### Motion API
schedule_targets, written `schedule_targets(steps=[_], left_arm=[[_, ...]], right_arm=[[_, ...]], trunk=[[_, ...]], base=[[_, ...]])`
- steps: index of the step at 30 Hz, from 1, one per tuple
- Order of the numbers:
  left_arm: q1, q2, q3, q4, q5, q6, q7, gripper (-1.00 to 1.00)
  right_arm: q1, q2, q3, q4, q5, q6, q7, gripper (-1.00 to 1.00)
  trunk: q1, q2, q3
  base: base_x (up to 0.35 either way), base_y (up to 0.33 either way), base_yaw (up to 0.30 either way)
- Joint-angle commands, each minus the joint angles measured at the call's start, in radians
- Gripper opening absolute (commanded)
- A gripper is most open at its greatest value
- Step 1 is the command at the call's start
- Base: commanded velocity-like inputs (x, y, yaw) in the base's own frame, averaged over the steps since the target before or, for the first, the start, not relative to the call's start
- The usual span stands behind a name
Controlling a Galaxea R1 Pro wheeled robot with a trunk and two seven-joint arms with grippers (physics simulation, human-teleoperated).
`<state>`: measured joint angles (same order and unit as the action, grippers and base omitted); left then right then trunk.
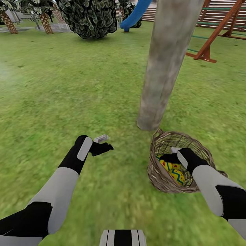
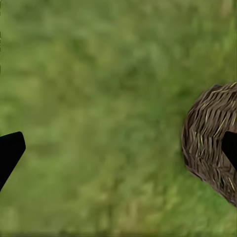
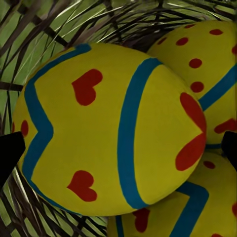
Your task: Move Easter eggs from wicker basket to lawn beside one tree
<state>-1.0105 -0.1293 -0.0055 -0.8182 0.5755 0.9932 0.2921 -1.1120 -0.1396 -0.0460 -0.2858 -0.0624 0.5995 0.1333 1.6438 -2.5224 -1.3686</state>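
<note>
Nothing delivered yet: three Easter eggs in wicker basket beside tree. My right tool inside basket, released around top egg. Left tool released, idle above lawn.

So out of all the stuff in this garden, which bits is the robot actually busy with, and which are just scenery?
Busy with: Easter eggs in the wicker basket; right gripper reaching inside; the thick tree just behind; the lawn.

Scenery: blue slide, wooden playset, dark bush, palms.
</note>
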Motion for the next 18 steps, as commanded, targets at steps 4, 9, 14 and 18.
schedule_targets(steps=[4,9,14,18], left_arm=[[0.0,0.001,-0.001,-0.001,0.01,0.002,0.011,1.0],[0.0,0.01,-0.001,-0.001,0.01,0.002,0.012,1.0],[0.0,0.014,-0.001,-0.001,0.01,0.002,0.012,1.0],[0.0,0.014,-0.001,-0.001,0.01,0.002,0.012,1.0]], right_arm=[[0.0,0.0,-0.004,-0.002,-0.005,-0.009,0.0,1.0],[0.0,0.0,-0.004,-0.001,-0.005,-0.017,0.0,1.0],[0.0,0.0,-0.003,-0.001,-0.005,-0.017,0.001,1.0],[0.0,0.0,-0.003,-0.001,-0.006,-0.019,0.002,1.0]], trunk=[[0.0,0.0,-0.001],[0.0,0.0,-0.001],[0.0,0.0,-0.001],[0.0,0.0,-0.001]], base=[[0.0,0.0,0.0],[0.0,0.0,0.0],[0.0,0.0,0.0],[0.0,0.0,0.0]])
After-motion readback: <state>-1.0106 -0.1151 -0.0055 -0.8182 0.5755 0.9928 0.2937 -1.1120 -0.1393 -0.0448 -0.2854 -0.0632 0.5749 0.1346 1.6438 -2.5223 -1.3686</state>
